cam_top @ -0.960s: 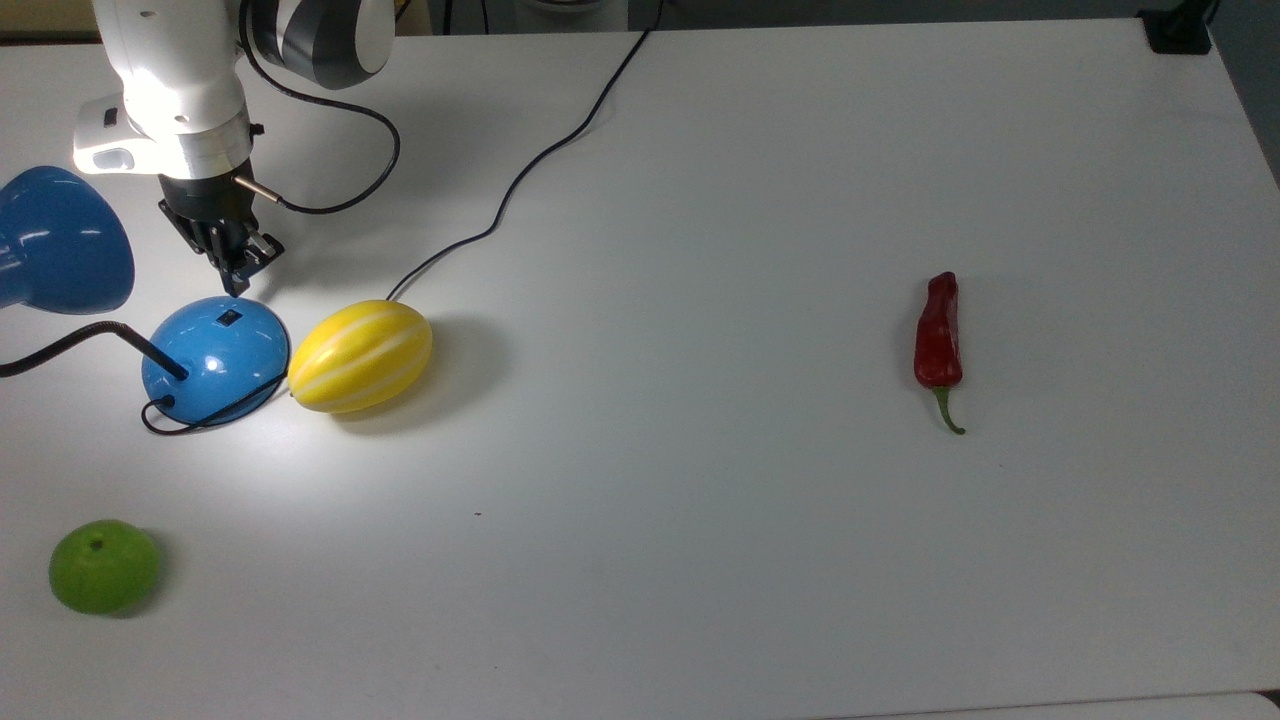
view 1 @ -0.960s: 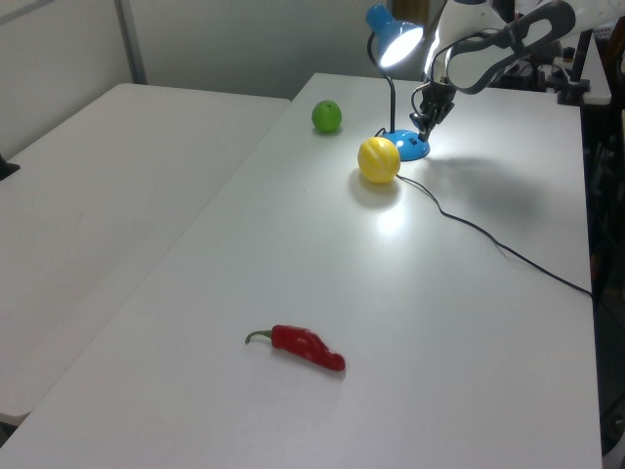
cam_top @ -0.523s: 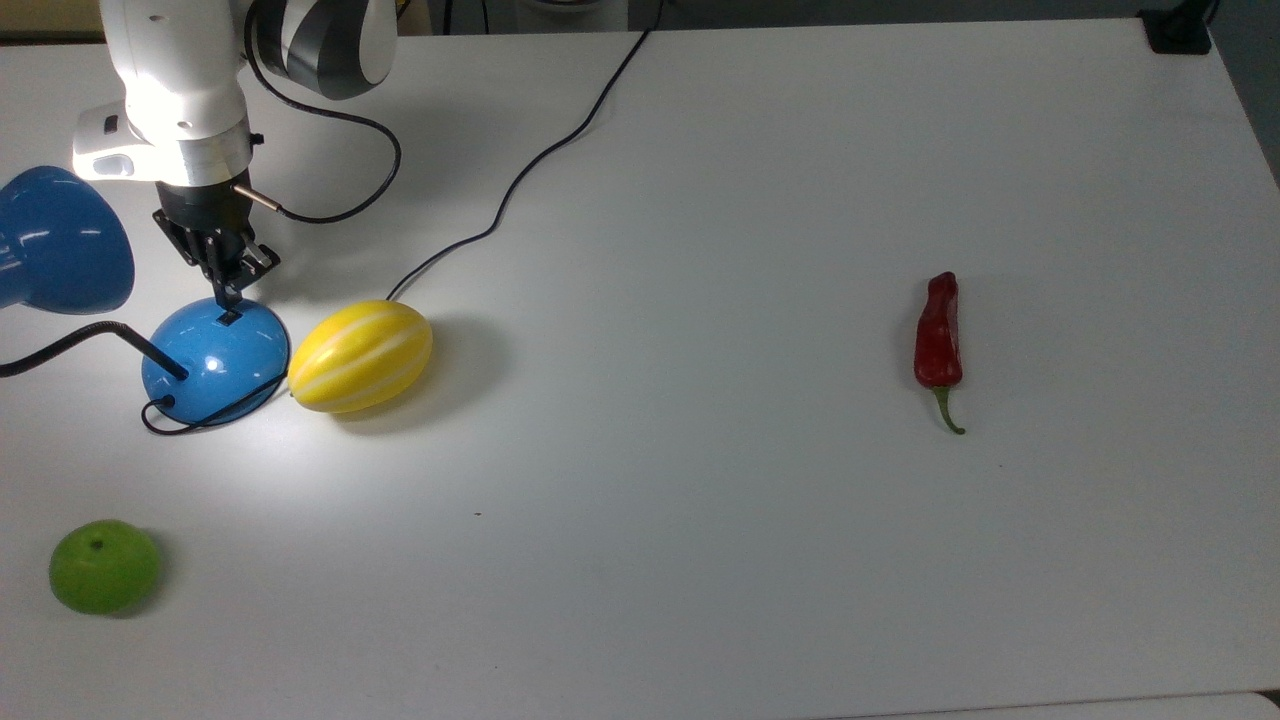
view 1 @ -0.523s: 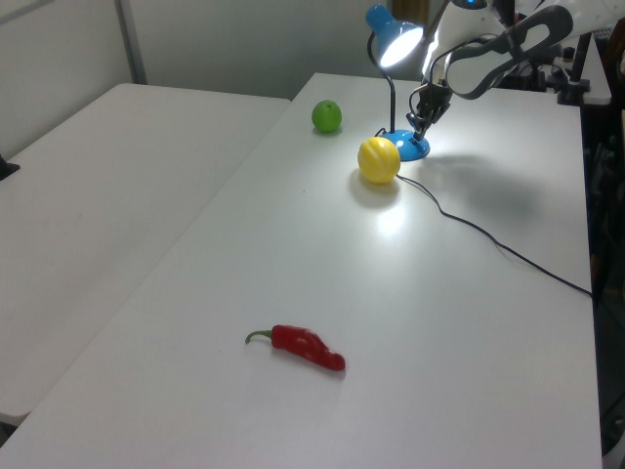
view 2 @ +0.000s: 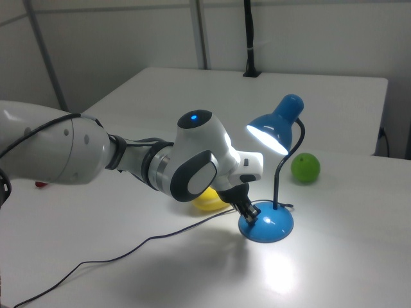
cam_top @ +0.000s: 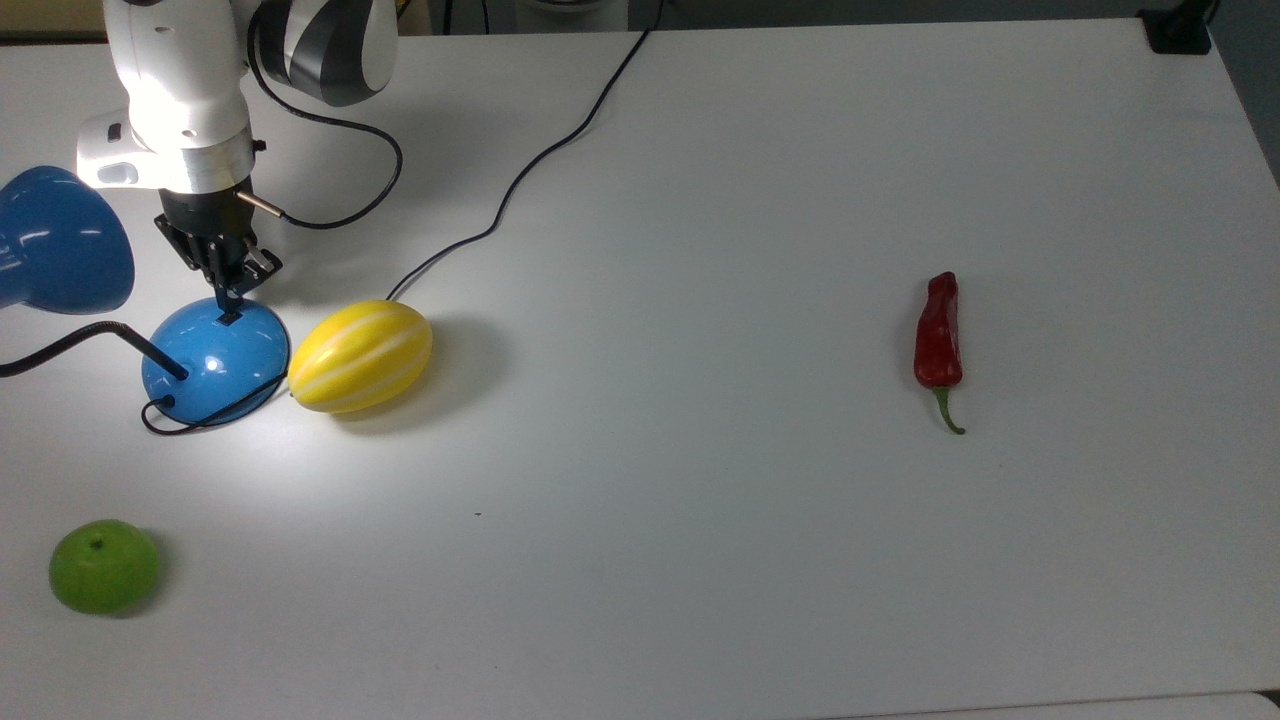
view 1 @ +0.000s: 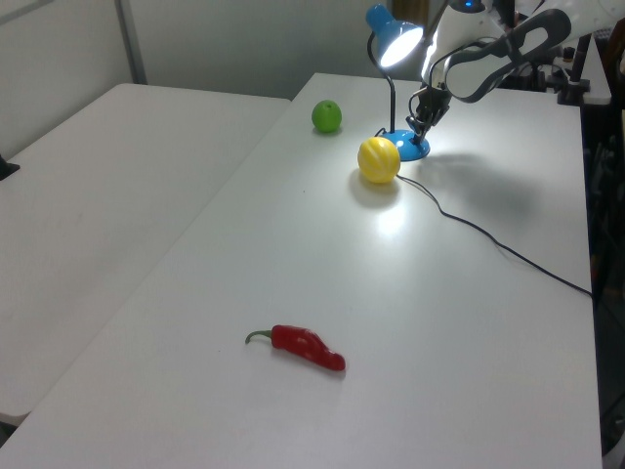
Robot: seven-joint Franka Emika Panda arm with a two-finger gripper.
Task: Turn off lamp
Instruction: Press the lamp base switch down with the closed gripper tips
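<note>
The blue lamp stands at the top view's left: dome base (cam_top: 215,362), black neck, cone shade (cam_top: 55,240). It is lit; the shade glows in the left view (view 1: 398,41) and the right view (view 2: 268,136), throwing a bright patch on the table. My gripper (cam_top: 231,300) points down with its fingers shut, the tips resting at the small black switch (cam_top: 229,318) on top of the base. The same contact appears in the left view with the gripper (view 1: 420,128) and in the right view with the gripper (view 2: 250,212) above the base (view 2: 268,226).
A yellow striped melon (cam_top: 360,355) lies against the base's right side in the top view. The lamp's black cord (cam_top: 520,175) runs toward the table's far edge. A green apple (cam_top: 103,565) sits near the front left, a red chili pepper (cam_top: 938,335) far right.
My gripper shifted from just beyond the base's rim onto the top of the dome at the switch. The lamp stays lit and nothing else moved.
</note>
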